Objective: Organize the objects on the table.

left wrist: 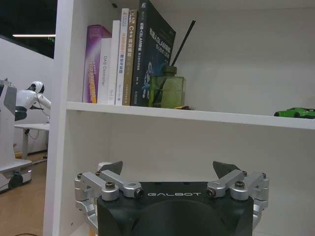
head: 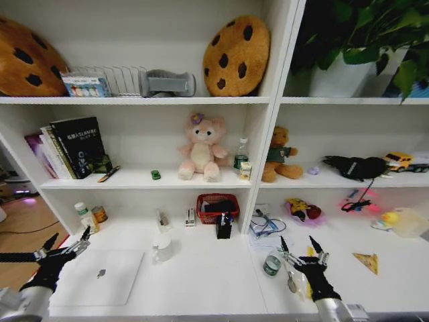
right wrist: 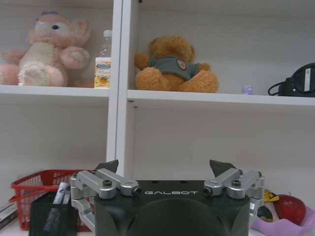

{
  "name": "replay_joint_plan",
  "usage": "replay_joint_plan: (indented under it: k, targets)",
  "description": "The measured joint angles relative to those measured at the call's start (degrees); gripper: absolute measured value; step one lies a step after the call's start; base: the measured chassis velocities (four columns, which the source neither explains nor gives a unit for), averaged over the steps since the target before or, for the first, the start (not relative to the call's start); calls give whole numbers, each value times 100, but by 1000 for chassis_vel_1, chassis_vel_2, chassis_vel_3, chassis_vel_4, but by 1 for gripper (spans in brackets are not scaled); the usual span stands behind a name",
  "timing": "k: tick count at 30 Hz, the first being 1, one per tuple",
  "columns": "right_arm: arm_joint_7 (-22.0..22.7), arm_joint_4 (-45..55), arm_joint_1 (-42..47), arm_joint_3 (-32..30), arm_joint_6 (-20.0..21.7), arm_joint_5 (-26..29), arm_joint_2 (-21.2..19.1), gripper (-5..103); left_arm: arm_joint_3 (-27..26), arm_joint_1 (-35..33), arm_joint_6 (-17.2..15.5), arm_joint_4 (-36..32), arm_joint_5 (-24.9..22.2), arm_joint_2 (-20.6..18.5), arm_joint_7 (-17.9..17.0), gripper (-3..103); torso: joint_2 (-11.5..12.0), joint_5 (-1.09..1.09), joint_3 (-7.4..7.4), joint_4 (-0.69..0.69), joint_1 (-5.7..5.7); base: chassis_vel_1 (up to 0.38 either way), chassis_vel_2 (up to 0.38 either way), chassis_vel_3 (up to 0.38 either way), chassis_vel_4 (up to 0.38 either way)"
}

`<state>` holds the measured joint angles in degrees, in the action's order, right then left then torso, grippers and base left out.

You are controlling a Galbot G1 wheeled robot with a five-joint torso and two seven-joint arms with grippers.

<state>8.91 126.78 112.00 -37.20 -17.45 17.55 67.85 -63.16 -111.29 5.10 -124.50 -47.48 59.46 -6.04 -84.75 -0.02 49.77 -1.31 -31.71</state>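
- Over the white table [head: 201,282], the left gripper [head: 67,243] is held spread and empty beside the closed silver laptop [head: 100,276].
- Right gripper [head: 303,247] is likewise spread, nothing gripped, near a small can [head: 271,265].

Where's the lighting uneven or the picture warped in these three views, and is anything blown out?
Head view: wide-angle bending curves the shelf uprights; pink glow pools by the cables on the table; laptop nearly washes into the white top. Left wrist view: dark room behind with a bright ceiling strip, books evenly lit. Right wrist view: soft and hazy, teddy bear slightly fuzzy, no hard shadows.
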Motion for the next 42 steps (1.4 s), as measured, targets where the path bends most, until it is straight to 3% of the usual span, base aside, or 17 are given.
replay_joint_plan:
  k: [14, 18, 23, 25, 27, 28, 31, 34, 42]
  targets:
    - [71, -311, -187, 428, 137, -422, 193, 102, -1, 0, 0, 1, 0, 0, -3, 100, 0, 2, 0, 1, 0, 20, 22, -18, -21]
    - [127, -441, -307, 466, 259, -459, 192, 93, -1, 0, 0, 1, 0, 0, -3, 100, 0, 2, 0, 1, 0, 0, 0, 0, 0]
    - [154, -460, -336, 478, 305, -439, 201, 71, -1, 0, 0, 1, 0, 0, -3, 100, 0, 2, 0, 1, 0, 0, 0, 0, 0]
    - [156, -463, -337, 478, 305, -432, 205, 71, -1, 0, 0, 1, 0, 0, -3, 100, 0, 2, 0, 1, 0, 0, 0, 0, 0]
    - [162, -477, -337, 478, 305, -414, 214, 54, -1, 0, 0, 1, 0, 0, -3, 100, 0, 2, 0, 1, 0, 0, 0, 0, 0]
    - [162, -477, -337, 478, 305, -414, 214, 54, -1, 0, 0, 1, 0, 0, -3, 100, 0, 2, 0, 1, 0, 0, 0, 0, 0]
    - [171, -455, -294, 478, 303, -411, 231, 39, -1, 0, 0, 1, 0, 0, -3, 100, 0, 2, 0, 1, 0, 0, 0, 0, 0]
    - [172, -384, -217, 484, 300, -422, 253, 30, -1, 0, 0, 1, 0, 0, -3, 100, 0, 2, 0, 1, 0, 0, 0, 0, 0]
    - [272, 138, 216, 398, 285, -598, 394, 29, -1, 0, 0, 1, 0, 0, -3, 100, 0, 2, 0, 1, 0, 0, 0, 0, 0]
